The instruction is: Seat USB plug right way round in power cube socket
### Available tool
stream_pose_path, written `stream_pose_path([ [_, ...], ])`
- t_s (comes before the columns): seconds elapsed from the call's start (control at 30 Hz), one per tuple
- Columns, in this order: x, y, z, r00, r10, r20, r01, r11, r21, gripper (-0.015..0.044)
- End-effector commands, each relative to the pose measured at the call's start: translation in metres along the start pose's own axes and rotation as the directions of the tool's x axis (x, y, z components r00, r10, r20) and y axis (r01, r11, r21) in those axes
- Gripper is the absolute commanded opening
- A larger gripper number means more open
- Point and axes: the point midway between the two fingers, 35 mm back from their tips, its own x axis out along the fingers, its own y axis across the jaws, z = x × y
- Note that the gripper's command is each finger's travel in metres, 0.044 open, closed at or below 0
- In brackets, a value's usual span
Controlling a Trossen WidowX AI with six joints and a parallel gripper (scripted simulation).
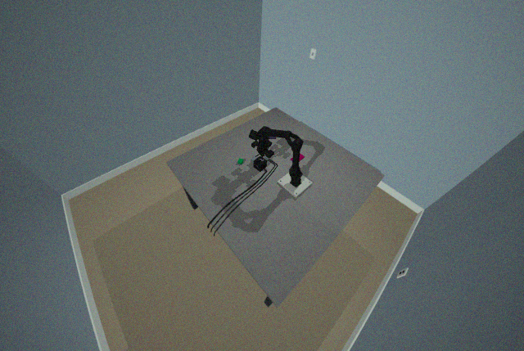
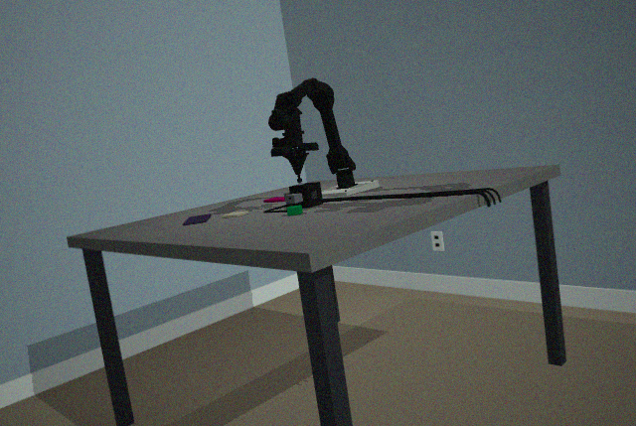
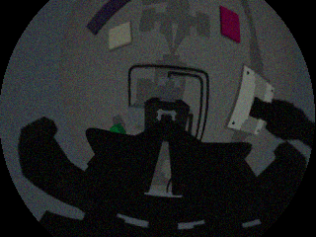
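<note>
with the gripper (image 2: 297, 176) pinched narrow on the usb plug (image 3: 165, 114) and holding it just above the power cube (image 2: 308, 192), a badly turned or off-centre descent could jam it again or shove the cube into the green block (image 2: 294, 210).

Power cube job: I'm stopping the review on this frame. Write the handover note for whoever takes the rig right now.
Gripper: shut on the USB plug, held above the power cube, clear of its top.
Power cube: on the table beside the arm base, three black cables trailing off the near edge. Green block sits close by; pink, cream and purple pieces lie further off.
Done: plug appears pulled out of the socket.
Left: confirm the plug is turned the right way round, seat it fully, release, retreat. Which way it faces cannot be told from these views.
</note>
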Motion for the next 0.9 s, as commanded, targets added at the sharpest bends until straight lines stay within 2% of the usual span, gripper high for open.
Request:
stream_pose_path([
  [0.0,0.0012,-0.0001,0.0006,1.000,-0.001,0.004,0.001,1.000,-0.005,0.0000],
  [0.87,0.0044,-0.0001,0.0005,1.000,-0.001,0.004,0.001,1.000,-0.005,0.0000],
])
